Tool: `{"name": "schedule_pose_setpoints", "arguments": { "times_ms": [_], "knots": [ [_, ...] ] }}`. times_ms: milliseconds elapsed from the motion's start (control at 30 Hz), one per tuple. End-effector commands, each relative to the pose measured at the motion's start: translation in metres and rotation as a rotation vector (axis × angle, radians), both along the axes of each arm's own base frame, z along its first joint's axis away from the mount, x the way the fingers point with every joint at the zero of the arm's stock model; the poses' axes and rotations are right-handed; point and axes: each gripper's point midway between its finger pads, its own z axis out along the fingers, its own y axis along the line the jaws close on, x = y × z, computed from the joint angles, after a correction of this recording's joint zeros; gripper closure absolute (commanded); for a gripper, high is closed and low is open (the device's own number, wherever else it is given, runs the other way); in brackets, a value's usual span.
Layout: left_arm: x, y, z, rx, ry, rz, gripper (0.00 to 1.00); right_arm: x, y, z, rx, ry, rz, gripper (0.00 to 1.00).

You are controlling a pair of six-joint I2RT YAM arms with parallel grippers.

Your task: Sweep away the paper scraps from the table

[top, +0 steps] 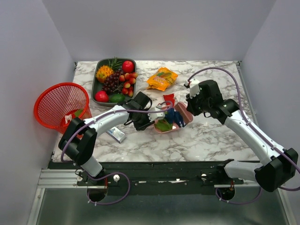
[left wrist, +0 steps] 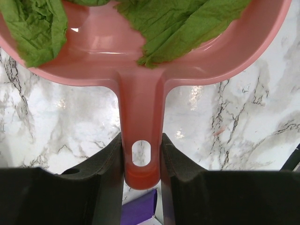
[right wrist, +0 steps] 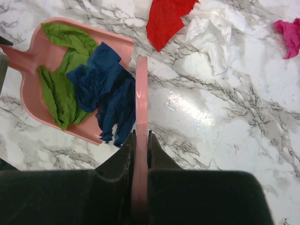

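The left jaws are clamped on the handle of the pink dustpan [left wrist: 140,93], whose rim runs out of the wrist view. The right jaws pinch a thin pink tool [right wrist: 141,103] seen edge-on; we cannot tell what it is. Green paper scraps [left wrist: 178,23] and a blue scrap [right wrist: 105,93] lie in the pan. A red scrap [right wrist: 166,18], a white scrap [right wrist: 213,33] and a frame-cut magenta scrap [right wrist: 290,35] lie on the marble surface [right wrist: 211,117], enclosed by pale walls [top: 164,28].

Plain pale grey walls [top: 159,28] close in three sides.
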Motion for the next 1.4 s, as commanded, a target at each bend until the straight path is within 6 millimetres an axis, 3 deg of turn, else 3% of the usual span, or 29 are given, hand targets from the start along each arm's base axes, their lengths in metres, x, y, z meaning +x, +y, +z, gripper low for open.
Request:
{"name": "schedule_pose_setpoints", "arguments": {
  "times_ms": [0,167,467,667,833,967,1233,1367],
  "knots": [
    [0.013,-0.006,0.012,-0.02,-0.032,0.031,1.0,0.013,0.004,0.041,0.041,-0.075,-0.036,0.99],
    [0.016,-0.009,0.004,-0.006,-0.009,0.036,1.0,0.002,0.024,0.056,0.161,-0.025,0.008,0.99],
    [0.023,-0.031,0.025,-0.123,-0.034,0.021,1.0,0.007,0.046,0.045,0.246,0.08,-0.005,0.99],
    [0.016,-0.035,0.031,-0.199,-0.059,-0.01,1.0,0.008,0.064,0.047,0.317,0.16,0.002,0.99],
    [0.015,-0.029,0.03,-0.193,-0.048,0.005,1.0,0.024,0.048,0.054,0.211,0.068,-0.015,0.99],
    [0.018,-0.022,0.029,-0.177,-0.044,0.03,1.0,0.04,0.021,0.058,0.068,-0.062,-0.049,0.99],
    [0.024,-0.009,0.018,-0.086,-0.017,0.074,1.0,0.042,0.009,0.065,0.002,-0.155,-0.026,1.0],
    [0.023,-0.003,0.013,-0.037,0.009,0.069,1.0,0.051,-0.008,0.07,-0.042,-0.209,-0.114,0.99]
  ]
}}
